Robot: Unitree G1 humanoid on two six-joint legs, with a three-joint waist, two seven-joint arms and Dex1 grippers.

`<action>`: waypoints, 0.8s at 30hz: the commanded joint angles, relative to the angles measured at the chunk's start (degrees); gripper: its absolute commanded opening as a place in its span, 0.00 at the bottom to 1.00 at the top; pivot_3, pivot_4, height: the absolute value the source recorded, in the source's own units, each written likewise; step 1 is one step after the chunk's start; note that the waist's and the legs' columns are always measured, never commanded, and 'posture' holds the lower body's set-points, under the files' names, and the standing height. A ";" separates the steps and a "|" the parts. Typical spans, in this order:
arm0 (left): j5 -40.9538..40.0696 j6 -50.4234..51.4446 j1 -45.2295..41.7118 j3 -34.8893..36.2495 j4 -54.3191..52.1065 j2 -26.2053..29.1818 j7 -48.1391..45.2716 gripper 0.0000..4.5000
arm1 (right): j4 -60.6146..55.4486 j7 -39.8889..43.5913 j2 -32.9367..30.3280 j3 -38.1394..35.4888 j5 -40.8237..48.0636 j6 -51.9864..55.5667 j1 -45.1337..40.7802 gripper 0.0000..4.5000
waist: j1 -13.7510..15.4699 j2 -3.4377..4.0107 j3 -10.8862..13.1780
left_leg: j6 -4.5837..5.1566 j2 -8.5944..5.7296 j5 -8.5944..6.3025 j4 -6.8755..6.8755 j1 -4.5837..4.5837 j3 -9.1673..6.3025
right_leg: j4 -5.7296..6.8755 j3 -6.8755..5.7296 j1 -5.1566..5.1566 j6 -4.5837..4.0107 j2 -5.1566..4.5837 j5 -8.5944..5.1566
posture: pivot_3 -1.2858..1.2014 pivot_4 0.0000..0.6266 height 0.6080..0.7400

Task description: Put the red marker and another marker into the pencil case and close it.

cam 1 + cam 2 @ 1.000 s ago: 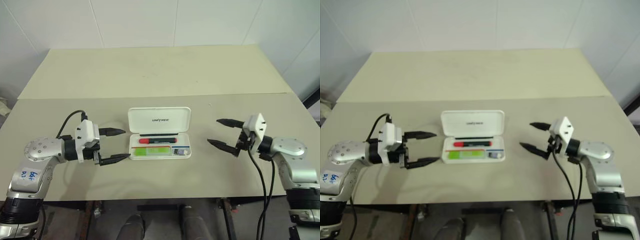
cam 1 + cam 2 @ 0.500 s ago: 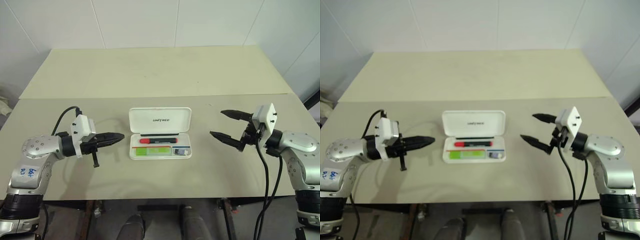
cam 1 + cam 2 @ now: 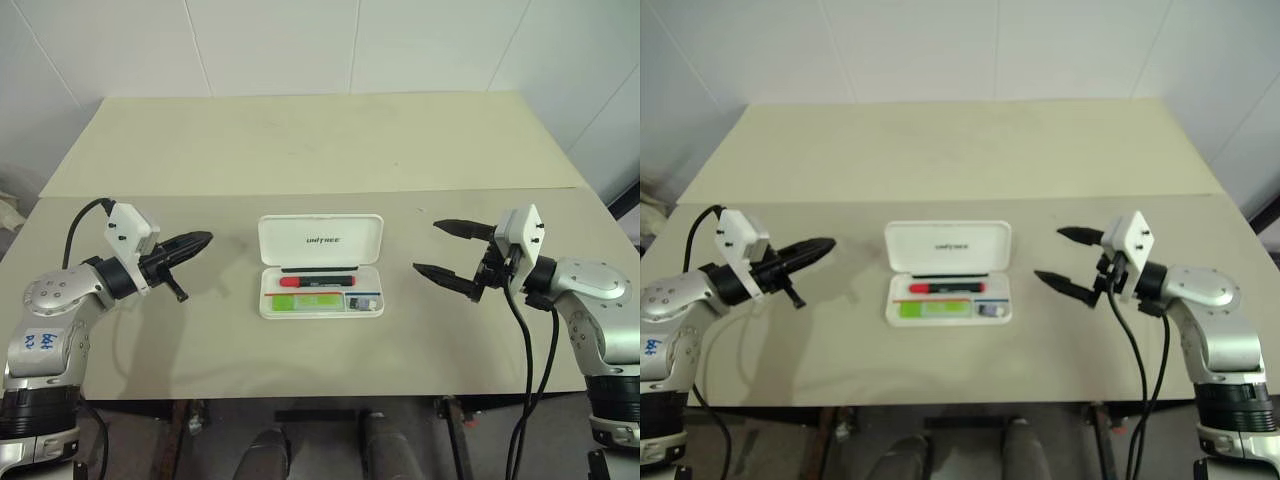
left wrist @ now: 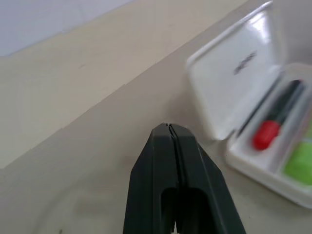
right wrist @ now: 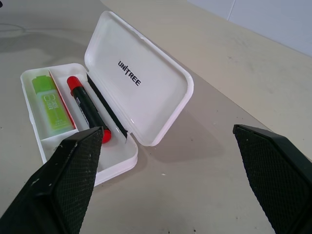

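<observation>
White hard pencil case (image 3: 320,266), centre frame: light, rigid, slippery; push lid's top edge. Left gripper (image 3: 200,240) pressed together, right gripper (image 3: 437,248) spread.

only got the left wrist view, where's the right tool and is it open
Observer: The right tool is open, off the right end of the pencil case, not touching it.
Operator: green one fully in?
Observer: Yes, the green highlighter lies flat in the front compartment, in front of the red marker.
Operator: what's past it, my view cuts off
Observer: A small blue-and-white item at that compartment's right end; I cannot tell what it is.
</observation>
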 commanded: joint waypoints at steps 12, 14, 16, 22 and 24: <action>1.81 3.87 -12.16 -4.37 11.38 -6.22 4.98 0.01 | -4.07 -0.97 -0.06 0.27 0.05 -0.34 0.18 1.00 | 0.24 -0.02 -0.01 | 0.00 -0.05 0.00 0.03 -0.04 0.00 | -0.02 0.00 -0.01 0.03 -0.06 0.02 | 0.52 0.24 1.00; 2.24 3.00 -14.49 -5.47 13.54 -7.48 4.46 0.01 | -4.30 -1.33 0.08 0.42 0.04 -0.38 0.41 1.00 | 0.21 -0.02 -0.01 | -0.01 -0.04 0.00 0.01 -0.04 0.00 | -0.02 0.00 -0.02 0.03 -0.05 0.02 | 0.52 0.24 1.00; 2.97 1.76 -17.14 -6.51 16.41 -8.99 4.19 0.01 | -4.65 -1.80 0.20 0.50 0.16 -0.32 0.71 1.00 | 0.14 -0.02 -0.01 | -0.01 -0.04 0.01 0.02 -0.05 0.00 | -0.02 0.00 -0.03 0.03 -0.04 0.02 | 0.52 0.24 1.00; 2.41 0.28 -21.05 -6.66 20.10 -12.05 2.80 0.01 | -5.13 -2.52 0.35 0.53 0.40 -0.43 1.56 1.00 | 0.00 -0.03 -0.01 | -0.02 -0.04 0.01 0.01 -0.05 0.01 | -0.02 0.00 -0.04 0.04 -0.04 0.03 | 0.52 0.24 1.00; 2.31 -0.25 -21.74 -7.21 20.57 -13.18 1.74 0.01 | -5.41 -2.85 0.58 0.34 0.48 -0.71 2.42 1.00 | 0.08 -0.03 -0.01 | -0.02 -0.04 0.01 0.00 -0.05 0.01 | -0.03 0.00 -0.04 0.04 -0.04 0.03 | 0.52 0.24 1.00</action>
